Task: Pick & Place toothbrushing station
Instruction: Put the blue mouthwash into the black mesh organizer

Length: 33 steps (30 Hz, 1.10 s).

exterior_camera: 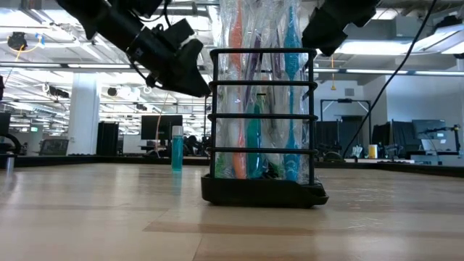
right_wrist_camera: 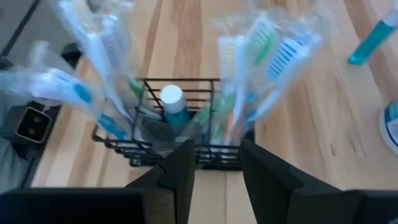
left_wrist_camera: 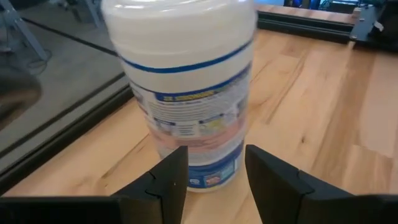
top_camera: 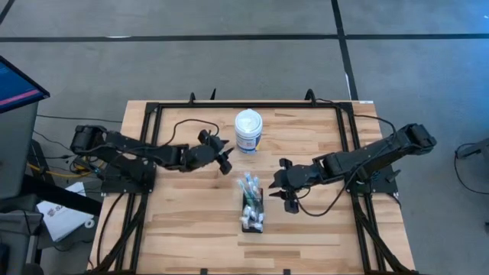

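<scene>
2 arms over the wooden table [top_camera: 191, 221]. Toothbrushing station [top_camera: 252, 208], black slotted rack full of wrapped toothbrushes [exterior_camera: 250, 87], stands lower centre of the high view, upright on the wood. Right gripper [top_camera: 284, 183] hovers just right of the rack's top, fingers apart, nothing between them. Left gripper [top_camera: 223, 155] sits left of centre, fingers parted and empty, facing the white tub [top_camera: 248, 131] with the blue label, not touching it.

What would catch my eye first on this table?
A black wire holder crammed with wrapped toothbrushes stands near the table's middle, the right gripper open just beside it. Farther back stands a white tub with a blue label, the open left gripper close by.
</scene>
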Tool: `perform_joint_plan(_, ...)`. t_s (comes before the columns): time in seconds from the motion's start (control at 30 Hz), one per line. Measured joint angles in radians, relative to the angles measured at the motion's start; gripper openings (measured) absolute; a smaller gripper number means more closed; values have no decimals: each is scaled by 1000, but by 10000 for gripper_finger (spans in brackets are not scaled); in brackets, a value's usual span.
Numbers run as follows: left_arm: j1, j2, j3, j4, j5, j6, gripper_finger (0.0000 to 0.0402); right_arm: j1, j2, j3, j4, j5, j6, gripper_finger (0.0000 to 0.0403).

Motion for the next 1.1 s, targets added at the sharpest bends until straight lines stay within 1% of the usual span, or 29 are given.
perform_joint_plan(0.1, 29, 0, 0, -1, 18, -3, 153, -10, 0, 0, -18, 3, -2, 120)
perform_joint_plan(0.27, 62, 0, 0, -12, 19, -4, 153, -32, 0, 0, -42, 3, -4, 120)
perform_joint_plan(0.5, 126, 0, 0, -109, 89, -69, 153, -55, 0, 0, -69, 3, -6, 120)
perform_joint_plan(0.73, 140, 0, 0, -167, 96, -82, 153, -70, 0, 0, -133, 3, 16, 120)
perform_joint_plan(0.9, 140, 0, 0, -195, 95, -93, 153, -70, 0, 0, -137, 3, 20, 120)
perform_joint_plan(1.1, 174, 0, 0, -234, 105, -125, 153, -70, 0, 0, -136, 4, 20, 120)
